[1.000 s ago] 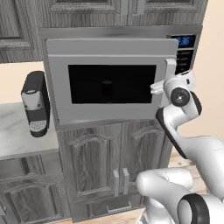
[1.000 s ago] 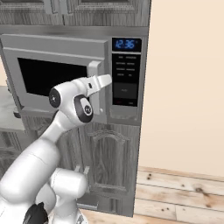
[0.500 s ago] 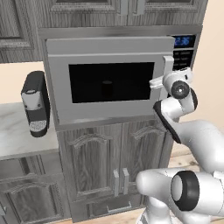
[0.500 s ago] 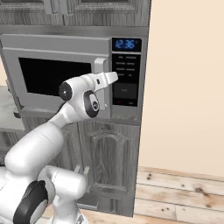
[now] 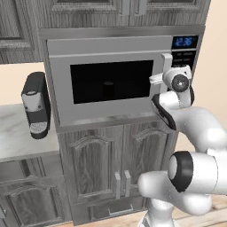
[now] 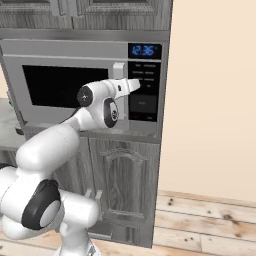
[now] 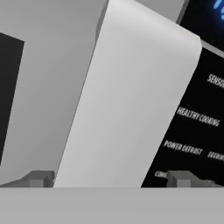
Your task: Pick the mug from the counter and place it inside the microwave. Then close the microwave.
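Observation:
The microwave [image 5: 111,84] sits built in under the upper cabinets with its door shut. My gripper [image 5: 156,80] is at the door's pale vertical handle [image 5: 166,64], next to the black keypad [image 6: 145,95]. In the hand view the handle [image 7: 131,100] fills the middle, and my open gripper [image 7: 111,179] straddles it, one fingertip [image 7: 39,178] on each side with a gap. A small dark shape [image 5: 107,88] shows dimly behind the window; I cannot tell whether it is the mug. The counter [image 5: 17,133] lies at the left.
A black coffee machine [image 5: 35,104] stands on the counter just left of the microwave. Grey wood-grain cabinet doors [image 5: 115,159] are below the microwave. A beige wall [image 6: 215,100] and wooden floor [image 6: 210,220] lie to the right.
My hand has shifted slightly up and toward the keypad side, moving along with the handle, and the elbow has swung. The microwave door has swung shut and the jaws stay open.

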You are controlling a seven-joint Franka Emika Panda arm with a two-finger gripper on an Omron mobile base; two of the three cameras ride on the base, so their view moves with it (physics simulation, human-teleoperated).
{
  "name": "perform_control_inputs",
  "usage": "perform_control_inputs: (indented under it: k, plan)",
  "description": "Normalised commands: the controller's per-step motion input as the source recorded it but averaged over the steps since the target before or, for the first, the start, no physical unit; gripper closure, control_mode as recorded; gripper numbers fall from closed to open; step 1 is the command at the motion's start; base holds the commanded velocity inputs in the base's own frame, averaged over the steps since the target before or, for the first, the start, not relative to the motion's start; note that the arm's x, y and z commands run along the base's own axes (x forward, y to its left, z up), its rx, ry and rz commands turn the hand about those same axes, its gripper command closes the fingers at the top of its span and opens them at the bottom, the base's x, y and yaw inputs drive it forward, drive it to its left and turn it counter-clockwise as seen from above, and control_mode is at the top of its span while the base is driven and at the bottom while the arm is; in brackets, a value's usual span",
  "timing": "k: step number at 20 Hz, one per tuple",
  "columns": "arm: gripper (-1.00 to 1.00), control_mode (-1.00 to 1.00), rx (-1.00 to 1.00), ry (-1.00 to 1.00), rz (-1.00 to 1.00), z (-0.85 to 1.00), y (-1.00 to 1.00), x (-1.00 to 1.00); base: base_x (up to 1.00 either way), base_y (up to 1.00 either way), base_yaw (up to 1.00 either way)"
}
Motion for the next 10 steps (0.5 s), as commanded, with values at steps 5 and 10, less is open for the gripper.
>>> perform_control_inputs:
  k: [5, 10]
  plan:
    - [-1.0, -1.0, 0.0, 0.11, 0.0, 0.01, -0.13, 0.44, 0.0, 0.0, 0.0]
    - [-1.0, -1.0, 0.0, 0.11, 0.0, 0.0, -0.11, 0.44, 0.0, 0.0, 0.0]
